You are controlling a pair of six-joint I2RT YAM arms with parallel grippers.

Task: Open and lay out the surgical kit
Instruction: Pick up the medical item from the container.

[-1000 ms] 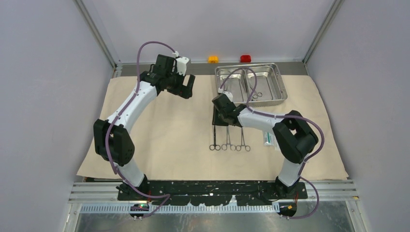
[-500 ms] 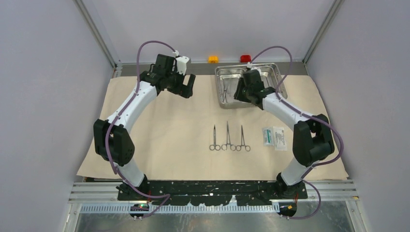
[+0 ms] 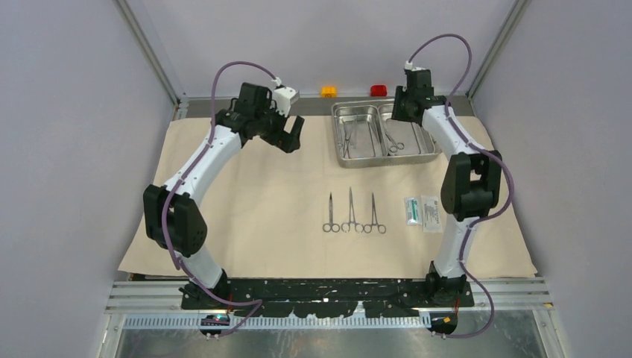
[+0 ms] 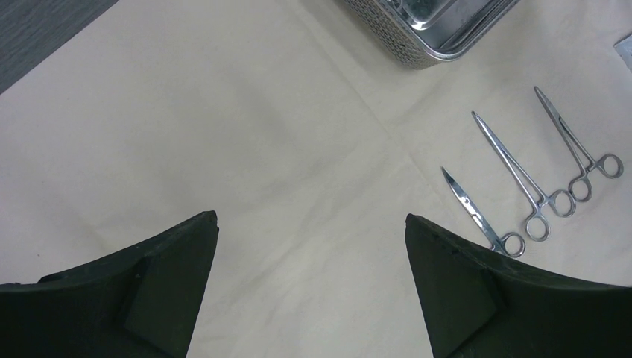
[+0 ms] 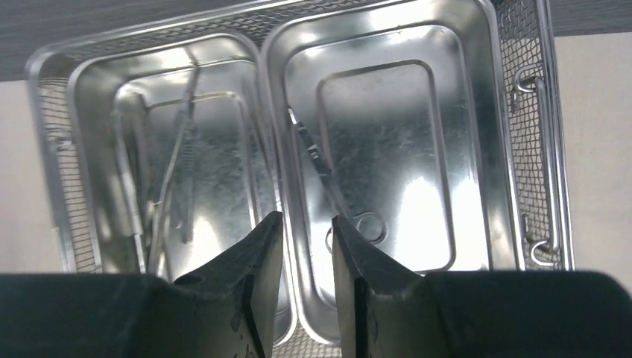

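Note:
The beige cloth [image 3: 261,194] lies spread flat. The steel tray [image 3: 337,134] stands at its back right. Tweezers and straight handles [image 5: 171,171] lie in the tray's left compartment and one ring-handled clamp [image 5: 328,179] in the right. A pair of scissors and two clamps [image 3: 350,212] lie in a row mid-cloth, with two white/teal packets [image 3: 422,211] to their right. My right gripper [image 3: 408,104] hangs over the tray's far edge; its jaws [image 5: 307,218] are narrowly apart and empty above the divider. My left gripper [image 3: 287,134] is wide open and empty above bare cloth [image 4: 311,218], left of the tray.
A small orange block [image 3: 329,91] and a red block [image 3: 378,90] sit on the grey ledge behind the tray. Enclosure walls close in on the left, right and back. In the left wrist view the scissors, the clamps [image 4: 522,186] and the tray corner [image 4: 425,45] show to the right.
My right arm has swung from the row of scissors and clamps back and to the right, over the tray to its far edge. The left arm has hardly moved.

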